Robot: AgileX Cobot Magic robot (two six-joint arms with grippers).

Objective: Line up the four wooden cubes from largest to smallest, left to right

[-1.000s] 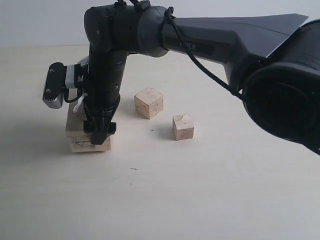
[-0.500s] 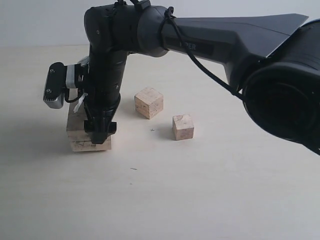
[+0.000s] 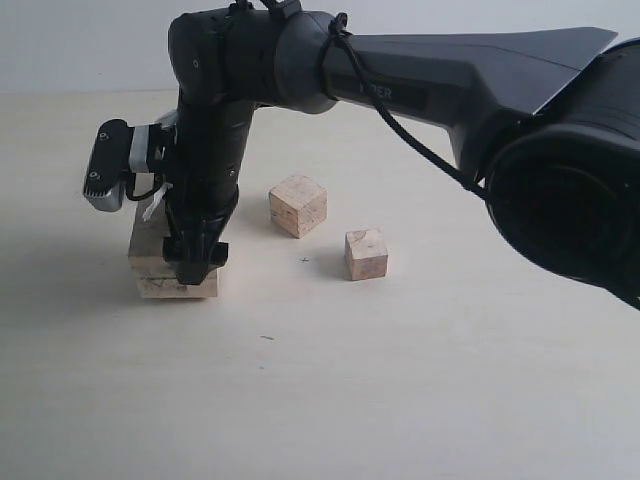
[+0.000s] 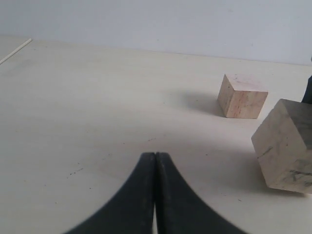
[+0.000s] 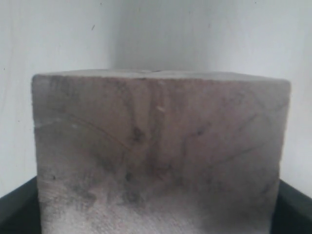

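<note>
My right gripper (image 3: 196, 262) reaches across to the left and is shut on the largest wooden cube (image 3: 160, 262), holding it just off the table. That cube (image 5: 161, 146) fills the right wrist view, with dark fingers (image 5: 14, 212) at its lower corners. In the left wrist view the held cube (image 4: 287, 144) hangs tilted above its shadow. A mid-sized cube (image 3: 298, 205) lies to its right, and a smaller cube (image 3: 366, 254) sits further right. A fourth cube is out of view. My left gripper (image 4: 155, 161) is shut on nothing, well above bare table.
The pale tabletop (image 3: 400, 380) carries only the cubes. My right arm's dark body (image 3: 480, 90) spans the upper right of the exterior view. One cube (image 4: 242, 96) stands beyond the left gripper. A table edge (image 4: 14, 51) shows far off.
My right gripper has shifted slightly, carrying the largest cube with it. The other two cubes have not moved.
</note>
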